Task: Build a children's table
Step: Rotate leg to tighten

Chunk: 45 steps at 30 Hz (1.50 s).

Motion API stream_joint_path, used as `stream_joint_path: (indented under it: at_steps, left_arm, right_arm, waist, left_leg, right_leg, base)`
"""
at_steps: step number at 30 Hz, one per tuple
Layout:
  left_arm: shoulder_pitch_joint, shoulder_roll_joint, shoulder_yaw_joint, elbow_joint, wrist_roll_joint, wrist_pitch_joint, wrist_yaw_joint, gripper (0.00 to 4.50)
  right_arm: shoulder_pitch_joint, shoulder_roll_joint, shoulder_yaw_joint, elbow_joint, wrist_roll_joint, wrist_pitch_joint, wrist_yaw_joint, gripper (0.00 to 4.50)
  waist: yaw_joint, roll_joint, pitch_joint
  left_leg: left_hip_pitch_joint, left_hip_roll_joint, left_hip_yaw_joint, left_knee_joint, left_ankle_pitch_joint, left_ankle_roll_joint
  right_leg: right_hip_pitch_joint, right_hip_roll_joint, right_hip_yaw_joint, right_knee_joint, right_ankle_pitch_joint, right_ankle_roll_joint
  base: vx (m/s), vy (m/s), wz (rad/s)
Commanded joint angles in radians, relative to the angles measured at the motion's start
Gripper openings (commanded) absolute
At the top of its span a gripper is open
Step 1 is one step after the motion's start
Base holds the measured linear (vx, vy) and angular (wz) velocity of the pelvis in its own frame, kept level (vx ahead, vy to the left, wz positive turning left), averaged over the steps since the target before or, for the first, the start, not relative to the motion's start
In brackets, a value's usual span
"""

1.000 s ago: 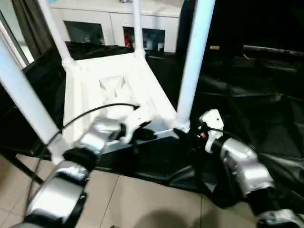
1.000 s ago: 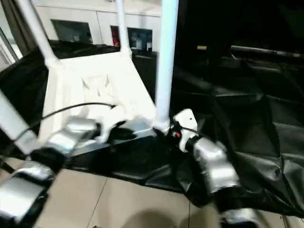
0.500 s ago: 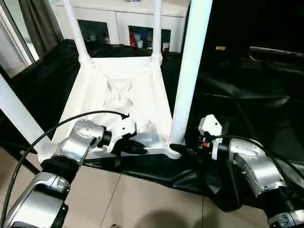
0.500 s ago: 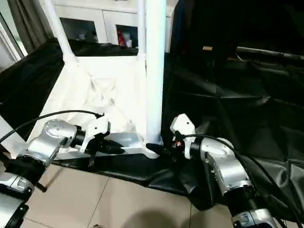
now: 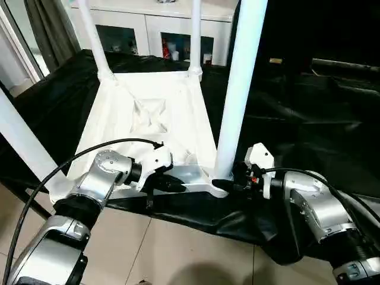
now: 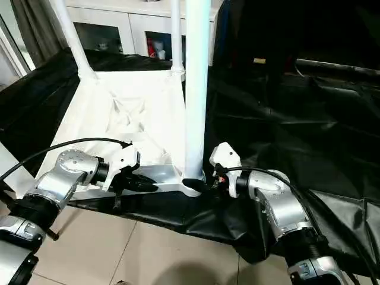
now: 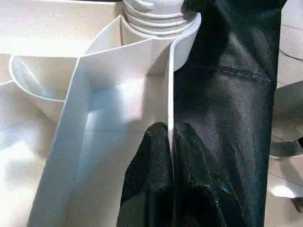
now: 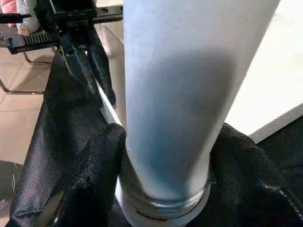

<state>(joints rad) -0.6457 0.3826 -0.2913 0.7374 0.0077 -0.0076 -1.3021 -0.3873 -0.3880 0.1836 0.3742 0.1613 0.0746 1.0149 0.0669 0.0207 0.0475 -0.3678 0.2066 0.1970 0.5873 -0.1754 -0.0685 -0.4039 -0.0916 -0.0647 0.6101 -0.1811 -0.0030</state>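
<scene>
A wide black cloth, glossy and creased, covers the work surface, and the children's table lies on it upside down, its ribbed white plastic underside facing up. The top's long axis runs away from the robot toward a white cabinet with glass doors behind it. Four smooth tapered tube legs stand upright from the round corner sockets, pointing straight up. The near right leg is the thickest in view, rising past the upper edge; the near left leg slants up beside the table's left edge.

At the table's near rim, the left gripper pinches the thin white edge wall, one black finger on each side. The right gripper clasps the near right leg just above its threaded collar, fingers pressed against both sides of the tube.
</scene>
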Motion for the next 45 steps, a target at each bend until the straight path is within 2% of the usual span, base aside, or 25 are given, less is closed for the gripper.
stream_joint_path:
  at_steps: [1,2,3,6,8,9,10,11,13,14,17,18,22,24,26,31,32,33,35,37,38,39,41,43,45]
  left_arm:
    - [0.003,-0.02,-0.001,0.006,-0.002,0.002,0.01,0.0]
    - [-0.003,-0.037,0.005,0.02,0.002,0.012,0.047,0.0]
    - [-0.003,-0.037,0.005,0.02,0.002,0.012,0.047,0.0]
    - [-0.046,-0.133,0.025,0.085,0.02,0.053,0.227,0.0]
    - [-0.056,-0.151,0.025,0.098,0.026,0.057,0.255,0.0]
    - [-0.081,-0.191,0.024,0.134,0.037,0.063,0.315,0.0]
    - [-0.103,-0.221,0.025,0.165,0.046,0.067,0.367,0.0]
    - [-0.13,-0.258,0.024,0.201,0.056,0.072,0.426,0.0]
    - [-0.167,-0.306,0.025,0.245,0.071,0.083,0.508,0.0]
    - [-0.167,-0.306,0.025,0.245,0.071,0.083,0.508,0.0]
    - [-0.206,-0.353,0.015,0.289,0.103,0.082,0.592,0.0]
    - [-0.21,-0.354,0.011,0.294,0.11,0.075,0.594,0.0]
    - [-0.208,-0.341,0.002,0.297,0.121,0.057,0.576,0.0]
    - [-0.2,-0.317,0.007,0.288,0.116,0.041,0.533,0.0]
    - [-0.198,-0.286,0.013,0.295,0.112,0.006,0.48,0.0]
    - [-0.182,-0.232,0.016,0.279,0.107,-0.026,0.402,0.0]
    - [-0.167,-0.201,0.014,0.252,0.1,-0.035,0.345,0.0]
    - [-0.16,-0.188,0.014,0.239,0.095,-0.038,0.315,0.0]
    - [-0.15,-0.171,0.008,0.221,0.092,-0.055,0.276,0.0]
    - [-0.109,-0.13,-0.011,0.143,0.06,-0.072,0.126,0.0]
    - [-0.099,-0.119,-0.016,0.12,0.053,-0.067,0.096,0.0]
    - [-0.079,-0.097,-0.025,0.074,0.038,-0.055,0.039,0.0]
    - [-0.054,-0.073,-0.033,0.011,0.019,-0.026,-0.008,0.0]
    - [-0.044,-0.064,-0.035,-0.014,0.013,-0.016,-0.024,0.0]
    - [-0.026,-0.049,-0.036,-0.05,0.006,-0.006,-0.043,0.0]
  right_arm:
    - [-0.008,0.003,0.011,0.025,-0.003,0.02,0.002,2.49]
    - [-0.002,0.018,0.001,0.033,-0.002,0.027,-0.026,2.49]
    - [-0.002,0.018,0.001,0.033,-0.002,0.027,-0.026,2.48]
    - [0.025,0.123,-0.058,0.083,-0.015,0.029,-0.248,2.48]
    - [0.029,0.144,-0.069,0.092,-0.018,0.03,-0.292,2.47]
    - [0.03,0.186,-0.088,0.106,-0.021,0.042,-0.376,2.47]
    - [0.029,0.219,-0.101,0.117,-0.025,0.055,-0.442,2.41]
    - [0.024,0.256,-0.111,0.131,-0.038,0.064,-0.522,2.31]
    - [0.01,0.296,-0.108,0.156,-0.078,0.066,-0.627,2.22]
    - [0.01,0.296,-0.108,0.156,-0.078,0.066,-0.627,2.18]
    - [-0.049,0.366,-0.129,0.222,-0.103,0.066,-0.771,2.14]
    - [-0.066,0.375,-0.131,0.242,-0.107,0.055,-0.787,2.14]
    - [-0.086,0.384,-0.138,0.264,-0.097,0.039,-0.778,2.14]
    - [-0.071,0.371,-0.131,0.228,-0.08,0.005,-0.698,2.14]
    - [-0.05,0.318,-0.105,0.177,-0.081,-0.039,-0.593,2.64]
    - [-0.034,0.214,-0.113,0.117,-0.037,-0.029,-0.44,2.98]
    - [-0.02,0.148,-0.106,0.072,-0.017,-0.027,-0.335,3.19]
    - [-0.014,0.12,-0.101,0.052,-0.011,-0.027,-0.287,3.22]
    - [-0.004,0.092,-0.093,0.028,-0.003,-0.023,-0.233,3.31]
    - [0.014,0.033,-0.07,-0.019,0.007,0.004,-0.135,3.43]
    - [0.02,0.017,-0.062,-0.032,0.008,0.015,-0.109,3.58]
    - [0.03,-0.013,-0.043,-0.058,0.01,0.039,-0.059,3.58]
    - [0.035,-0.04,-0.022,-0.068,0.001,0.049,-0.024,3.73]
    - [0.035,-0.049,-0.013,-0.068,-0.004,0.046,-0.013,3.73]
    - [0.033,-0.054,0.003,-0.062,-0.018,0.039,-0.007,3.73]
  waist:
    - [0.002,-0.012,-0.058]
    - [0.001,-0.02,-0.058]
    - [0.004,-0.017,-0.057]
    - [-0.001,-0.012,-0.053]
    - [-0.005,-0.02,-0.052]
    - [-0.008,-0.02,-0.049]
    - [-0.008,-0.006,-0.048]
    - [-0.011,-0.015,-0.05]
    - [-0.012,-0.013,-0.05]
    - [-0.014,-0.012,-0.05]
    - [-0.017,-0.011,-0.052]
    - [-0.016,-0.004,-0.053]
    - [-0.022,-0.006,-0.054]
    - [-0.022,-0.006,-0.054]
    - [-0.021,-0.007,-0.054]
    - [-0.011,-0.019,-0.062]
    - [-0.005,-0.016,-0.062]
    - [-0.002,-0.019,-0.064]
    - [0.0,-0.021,-0.068]
    - [0.001,-0.02,-0.069]
    - [0.004,-0.016,-0.069]
    - [0.006,-0.02,-0.07]
    - [0.011,-0.011,-0.071]
    - [0.017,-0.012,-0.074]
    - [0.028,-0.011,-0.069]
  left_leg:
    - [0.01,0.024,-0.012,-0.071,-0.268,0.036]
    - [0.008,0.024,-0.011,-0.07,-0.266,0.037]
    - [0.009,0.023,-0.013,-0.071,-0.266,0.036]
    - [0.019,0.022,-0.013,-0.072,-0.309,0.017]
    - [0.015,0.018,-0.018,-0.076,-0.321,0.004]
    - [0.017,0.015,-0.015,-0.075,-0.327,0.011]
    - [0.021,0.014,-0.017,-0.075,-0.336,0.005]
    - [0.021,0.013,-0.02,-0.075,-0.35,0.001]
    - [0.029,0.012,-0.021,-0.074,-0.367,-0.005]
    - [0.024,0.012,-0.023,-0.077,-0.366,-0.004]
    - [0.019,0.011,-0.025,-0.081,-0.367,0.003]
    - [0.017,0.012,-0.028,-0.083,-0.367,0.001]
    - [0.015,0.015,-0.026,-0.088,-0.383,0.007]
    - [0.017,0.014,-0.024,-0.086,-0.393,0.016]
    - [0.014,0.014,-0.023,-0.086,-0.382,0.024]
    - [0.006,0.015,-0.016,-0.077,-0.276,0.062]
    - [0.008,0.017,-0.014,-0.074,-0.262,0.074]
    - [0.003,0.018,-0.013,-0.072,-0.23,0.085]
    - [0.001,0.019,-0.013,-0.069,-0.188,0.102]
    - [-0.002,0.02,-0.014,-0.068,-0.16,0.11]
    - [-0.002,0.024,-0.011,-0.065,-0.135,0.125]
    - [0.001,0.026,-0.011,-0.065,-0.137,0.125]
    - [0.004,0.03,-0.009,-0.063,-0.124,0.132]
    - [0.009,0.033,-0.007,-0.06,-0.123,0.128]
    - [0.011,0.033,-0.003,-0.063,-0.143,0.11]
  right_leg:
    - [0.045,-0.049,0.041,-0.082,-0.278,-0.212]
    - [0.045,-0.05,0.041,-0.082,-0.282,-0.209]
    - [0.044,-0.052,0.04,-0.083,-0.294,-0.206]
    - [0.033,-0.052,0.041,-0.096,-0.388,-0.187]
    - [0.038,-0.052,0.037,-0.102,-0.445,-0.155]
    - [0.031,-0.05,0.038,-0.109,-0.472,-0.139]
    - [0.028,-0.05,0.038,-0.11,-0.487,-0.134]
    - [0.03,-0.052,0.034,-0.115,-0.521,-0.12]
    - [0.022,-0.051,0.033,-0.123,-0.556,-0.107]
    - [0.028,-0.051,0.031,-0.123,-0.555,-0.102]
    - [0.03,-0.051,0.029,-0.123,-0.534,-0.099]
    - [0.032,-0.053,0.028,-0.122,-0.527,-0.101]
    - [0.034,-0.05,0.029,-0.121,-0.444,-0.121]
    - [0.033,-0.052,0.031,-0.121,-0.429,-0.135]
    - [0.038,-0.052,0.032,-0.121,-0.418,-0.137]
    - [0.051,-0.051,0.035,-0.103,-0.301,-0.173]
    - [0.049,-0.053,0.037,-0.102,-0.282,-0.181]
    - [0.053,-0.053,0.037,-0.094,-0.243,-0.194]
    - [0.055,-0.053,0.036,-0.087,-0.179,-0.21]
    - [0.059,-0.052,0.034,-0.08,-0.138,-0.226]
    - [0.056,-0.048,0.035,-0.07,-0.072,-0.25]
    - [0.057,-0.047,0.034,-0.068,-0.059,-0.258]
    - [0.053,-0.047,0.034,-0.059,-0.015,-0.284]
    - [0.05,-0.048,0.035,-0.056,0.0,-0.291]
    - [0.046,-0.048,0.037,-0.059,-0.03,-0.286]
  base:
    - [0.0,0.0,0.0]
    - [0.0,0.0,0.0]
    - [0.0,0.0,0.0]
    - [0.0,0.0,0.0]
    - [0.0,0.0,0.0]
    - [0.0,0.0,0.0]
    - [0.0,0.0,0.0]
    - [0.0,0.0,0.0]
    - [0.0,0.0,0.0]
    - [0.0,0.0,0.0]
    - [0.0,0.0,0.0]
    - [0.0,0.0,0.0]
    - [0.0,0.0,0.0]
    - [0.0,0.0,0.0]
    - [0.0,0.0,0.0]
    - [0.0,0.0,0.0]
    - [0.0,0.0,0.0]
    - [0.0,0.0,0.0]
    - [0.0,0.0,0.0]
    - [0.0,0.0,0.0]
    - [0.0,0.0,0.0]
    - [0.0,0.0,0.0]
    - [0.0,0.0,0.0]
    - [0.0,0.0,0.0]
    - [0.0,0.0,0.0]
